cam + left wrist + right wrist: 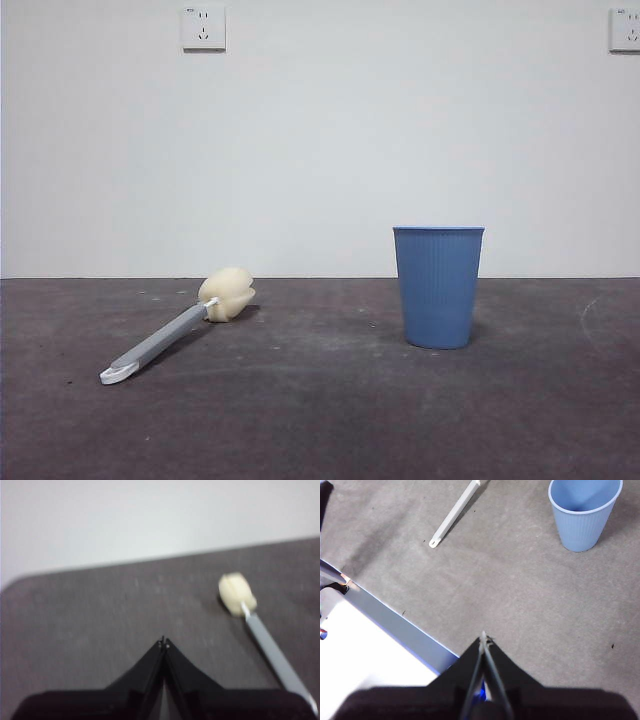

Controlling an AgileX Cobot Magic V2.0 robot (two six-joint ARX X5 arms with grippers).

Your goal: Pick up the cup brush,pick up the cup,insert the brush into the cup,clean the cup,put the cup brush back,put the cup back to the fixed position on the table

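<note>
In the front view the cup brush (178,332) lies flat on the table (330,420) at about 8 o'clock from the picture's middle. Its cream-yellow sponge head points toward the back wall and its grey handle runs forward and outward to a whitish looped end at the near tip. The blue ribbed cup (438,286) stands upright on its base at about 4 o'clock from the middle, mouth up, well apart from the brush. Nothing touches either thing. Two white wall sockets (203,28) sit high on the pale wall behind, one at 11 o'clock and one cut by the edge at 2 o'clock.

No arm shows in the front view. The left gripper (164,641) hangs above bare table with its two black jaws pressed together, tips meeting, holding nothing; the cup brush (260,635) lies on the table near it, off to one side of the tips. The right gripper (484,636) also has its jaws closed against each other and empty, above the table near its front edge. From there the cup (583,515) and the looped handle end of the brush (454,514) lie farther out, well apart from the tips.
</note>
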